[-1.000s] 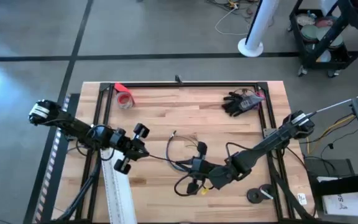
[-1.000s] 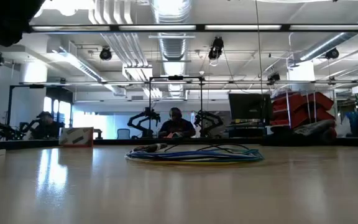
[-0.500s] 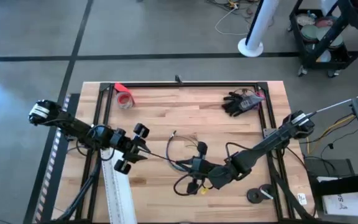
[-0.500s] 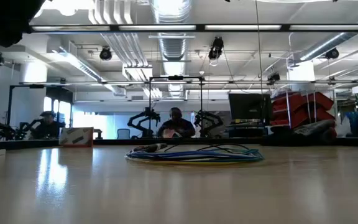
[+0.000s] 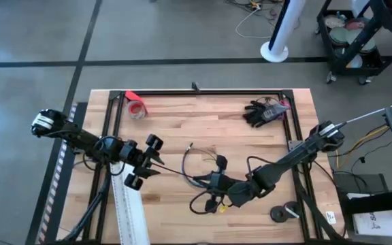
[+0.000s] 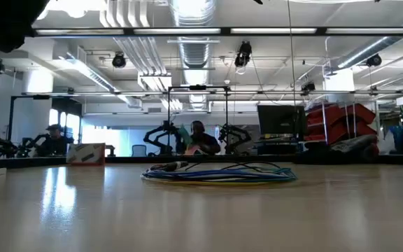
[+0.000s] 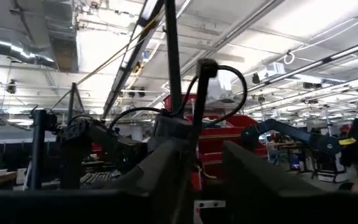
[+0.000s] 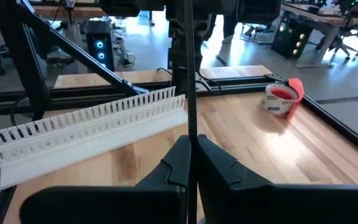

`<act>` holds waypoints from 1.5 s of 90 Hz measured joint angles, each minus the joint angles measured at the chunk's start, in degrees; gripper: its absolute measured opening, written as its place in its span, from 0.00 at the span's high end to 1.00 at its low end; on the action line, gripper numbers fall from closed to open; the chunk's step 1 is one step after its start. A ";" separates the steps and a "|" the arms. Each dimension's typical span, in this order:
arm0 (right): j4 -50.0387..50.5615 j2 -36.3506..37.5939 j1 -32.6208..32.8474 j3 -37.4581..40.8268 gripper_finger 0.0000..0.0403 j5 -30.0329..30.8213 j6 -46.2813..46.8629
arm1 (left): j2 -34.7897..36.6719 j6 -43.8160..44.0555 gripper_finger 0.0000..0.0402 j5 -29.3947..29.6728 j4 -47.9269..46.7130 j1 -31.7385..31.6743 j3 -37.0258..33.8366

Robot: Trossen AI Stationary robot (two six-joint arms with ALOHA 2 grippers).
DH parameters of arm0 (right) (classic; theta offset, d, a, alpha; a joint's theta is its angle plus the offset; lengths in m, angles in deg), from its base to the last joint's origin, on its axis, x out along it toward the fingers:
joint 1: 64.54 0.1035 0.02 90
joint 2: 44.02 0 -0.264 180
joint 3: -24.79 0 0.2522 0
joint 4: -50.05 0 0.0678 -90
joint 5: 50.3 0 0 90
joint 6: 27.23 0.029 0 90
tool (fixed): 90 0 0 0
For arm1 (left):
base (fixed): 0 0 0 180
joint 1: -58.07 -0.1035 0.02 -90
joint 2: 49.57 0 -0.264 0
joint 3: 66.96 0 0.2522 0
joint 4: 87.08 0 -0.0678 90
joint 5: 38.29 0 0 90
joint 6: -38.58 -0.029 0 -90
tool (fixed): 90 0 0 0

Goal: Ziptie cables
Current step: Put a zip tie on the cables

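Right tool point(image 5: 213, 181) low at table centre, clenched on a black zip tie; left tool point(image 5: 156, 163) released, aimed toward it.

The left arm is stretched in from the left edge, its gripper point(image 5: 156, 163) held with fingers point(image 7: 166, 168) spread apart. The right arm is angled down from the right, its gripper point(image 5: 215, 180) pinched closed at centre.

Blue and green cables point(image 6: 219, 175) are seen on a pale wood table point(image 5: 203, 129). A white strip point(image 8: 86, 124), red tape point(image 8: 283, 98) and black glove point(image 5: 263, 112) are shown.
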 joint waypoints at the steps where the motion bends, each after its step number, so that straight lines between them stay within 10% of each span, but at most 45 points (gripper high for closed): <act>1: 0.00 0.00 0.00 0.00 0.99 0.00 0.00 | 0.00 -0.01 0.72 0.27 -0.01 0.00 0.00; 135: 1.25 0.04 0.53 1.49 0.99 0.52 4.68 | 0.00 1.54 0.85 2.04 2.11 0.00 0.00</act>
